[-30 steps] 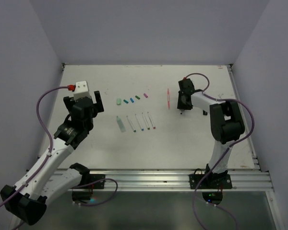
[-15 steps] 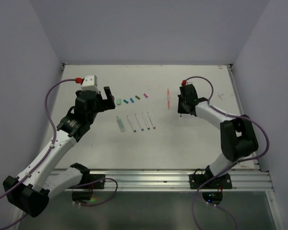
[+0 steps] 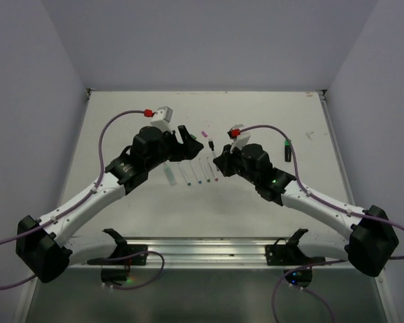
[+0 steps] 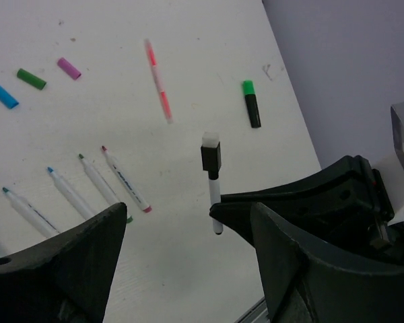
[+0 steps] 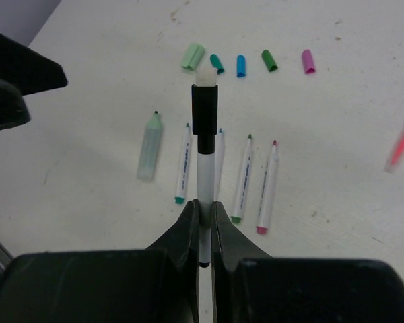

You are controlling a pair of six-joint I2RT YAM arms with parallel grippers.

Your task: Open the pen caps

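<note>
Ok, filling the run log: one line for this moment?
right hand: shut on black-capped pen | left hand: open, facing black cap, apart | black cap: on pen

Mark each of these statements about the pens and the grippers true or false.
1. The right gripper is shut on a white pen. True.
2. That pen's black cap is already off. False: it sits on the end of the barrel.
3. The left gripper grips the black cap. False: its jaws stand open, clear of the cap.
4. Five loose caps lie on the table. True.
</note>
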